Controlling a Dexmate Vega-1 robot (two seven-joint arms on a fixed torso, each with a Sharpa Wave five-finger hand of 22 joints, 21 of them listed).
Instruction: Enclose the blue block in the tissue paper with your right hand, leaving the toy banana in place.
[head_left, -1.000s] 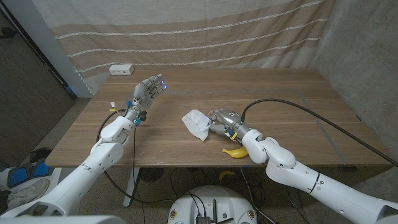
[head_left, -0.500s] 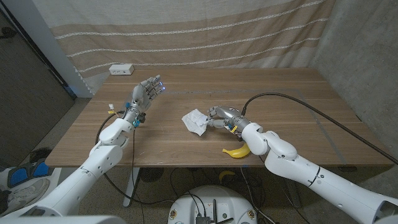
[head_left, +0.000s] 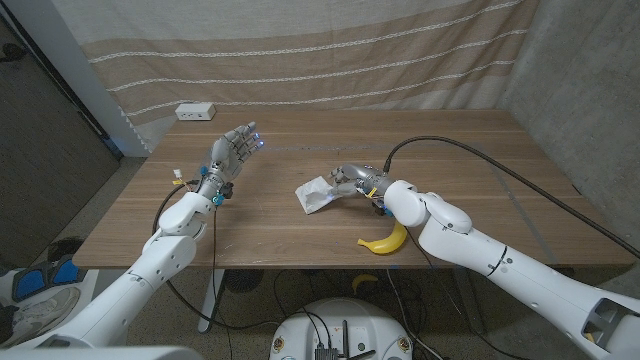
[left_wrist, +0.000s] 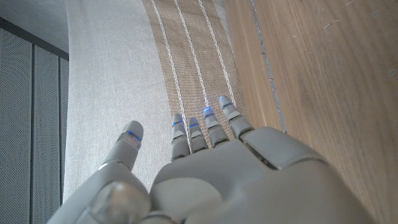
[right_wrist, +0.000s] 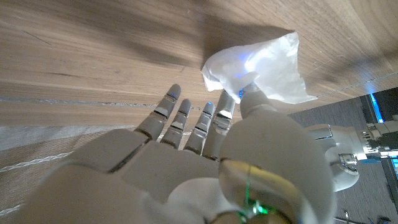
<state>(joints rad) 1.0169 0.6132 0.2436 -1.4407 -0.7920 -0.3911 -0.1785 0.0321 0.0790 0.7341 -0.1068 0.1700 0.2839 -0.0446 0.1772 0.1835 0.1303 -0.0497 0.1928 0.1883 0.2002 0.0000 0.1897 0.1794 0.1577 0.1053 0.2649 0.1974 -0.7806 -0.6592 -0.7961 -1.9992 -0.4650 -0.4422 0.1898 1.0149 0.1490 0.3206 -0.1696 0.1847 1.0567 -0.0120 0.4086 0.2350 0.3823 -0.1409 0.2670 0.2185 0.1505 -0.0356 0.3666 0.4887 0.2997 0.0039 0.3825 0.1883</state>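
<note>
No readable text, labels, brands, numbers or signs anywhere. The white box (head_left: 196, 112) at the worktop's (head_left: 300, 240) far edge is too small to show any marking.

Illumination is even and moderate. Soft shadows fall on the table (head_left: 300, 225). Wrist views are soft-focused close up; the tissue paper (right_wrist: 264, 65) glares.

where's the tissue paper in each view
Head view: the tissue paper is crumpled at table centre, in the fingers of the right hand.
Right wrist view: the tissue paper is held in the right hand, at the tip of the thumb.
Left wrist view: not in it.
Shared landmark: the right hand, against the tissue in both.
</note>
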